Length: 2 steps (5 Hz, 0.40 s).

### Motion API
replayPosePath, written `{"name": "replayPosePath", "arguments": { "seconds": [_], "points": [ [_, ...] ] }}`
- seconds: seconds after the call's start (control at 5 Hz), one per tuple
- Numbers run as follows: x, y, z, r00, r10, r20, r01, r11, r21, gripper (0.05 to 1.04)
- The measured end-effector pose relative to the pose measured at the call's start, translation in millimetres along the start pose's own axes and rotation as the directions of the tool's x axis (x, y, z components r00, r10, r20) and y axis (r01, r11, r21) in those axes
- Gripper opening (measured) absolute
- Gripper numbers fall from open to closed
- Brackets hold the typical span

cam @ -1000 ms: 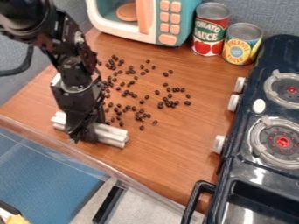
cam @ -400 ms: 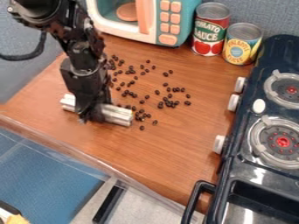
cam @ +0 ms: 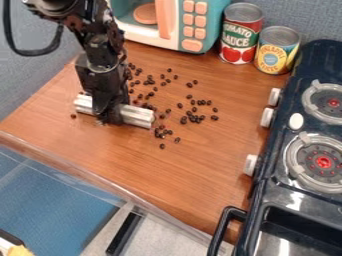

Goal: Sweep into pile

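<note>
camera view: hand (cam: 108,119) and bar (cam: 137,116) have neared the microwave (cam: 175,36)

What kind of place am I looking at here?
Probably a play-kitchen corner set up for robot practice: a toy teal-and-white plastic microwave, a dark toy stove with grey ring burners, and a black metal robot arm.

The black gripper (cam: 108,119) and the silvery bar (cam: 137,116) in it have moved up in the frame and a little to the right. Some beans which lay below the bar's present place are now gone from there. One bean (cam: 73,116) now shows alone, left of the bar. The arm's cable (cam: 32,52), upper left, hangs in a higher loop.
</note>
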<state>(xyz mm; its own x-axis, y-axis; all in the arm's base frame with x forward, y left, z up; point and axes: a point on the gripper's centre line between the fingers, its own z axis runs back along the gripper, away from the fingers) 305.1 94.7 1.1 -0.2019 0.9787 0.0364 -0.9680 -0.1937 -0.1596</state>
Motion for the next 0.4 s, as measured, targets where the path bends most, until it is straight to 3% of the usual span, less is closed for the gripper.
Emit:
{"name": "replayPosePath", "arguments": {
  "seconds": [0.4],
  "points": [
    [-5, -33, -6, 1.000, 0.019, 0.020, -0.019, 1.000, -0.016, 0.395]
  ]
}}
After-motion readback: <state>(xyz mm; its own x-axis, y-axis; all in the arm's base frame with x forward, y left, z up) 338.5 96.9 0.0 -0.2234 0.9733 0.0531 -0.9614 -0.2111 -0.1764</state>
